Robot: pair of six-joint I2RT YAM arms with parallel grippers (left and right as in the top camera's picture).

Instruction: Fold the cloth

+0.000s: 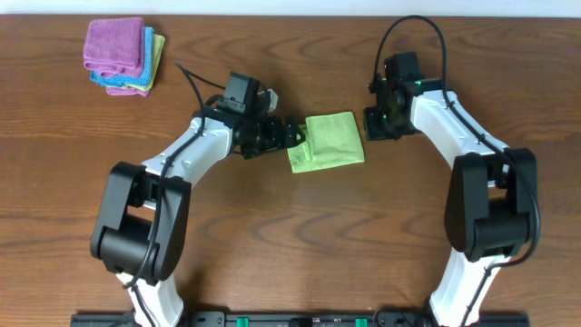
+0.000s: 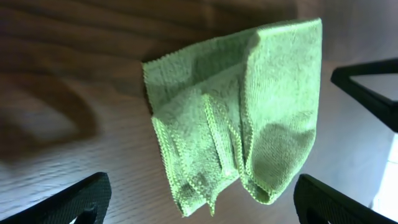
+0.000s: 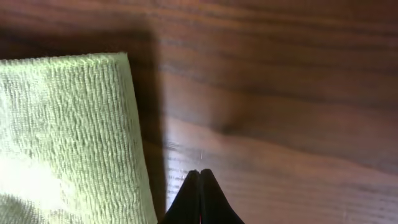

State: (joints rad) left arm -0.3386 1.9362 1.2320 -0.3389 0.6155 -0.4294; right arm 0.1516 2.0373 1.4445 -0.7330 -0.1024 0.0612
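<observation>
A light green cloth (image 1: 328, 140) lies folded into a small rectangle on the brown table, in the middle. In the left wrist view the green cloth (image 2: 249, 118) shows layered hemmed edges pointing at the camera. My left gripper (image 1: 298, 133) is open at the cloth's left edge, its fingers (image 2: 199, 202) wide apart on either side of the near edge, not touching it. My right gripper (image 1: 369, 124) is shut and empty just beyond the cloth's right edge; in the right wrist view its closed tips (image 3: 200, 177) rest over bare wood beside the cloth (image 3: 68, 137).
A stack of folded cloths (image 1: 123, 53), pink on top with blue and yellow-green under it, sits at the far left corner. The table's far edge (image 1: 290, 18) runs along the top. Both arm bases stand at the front edge.
</observation>
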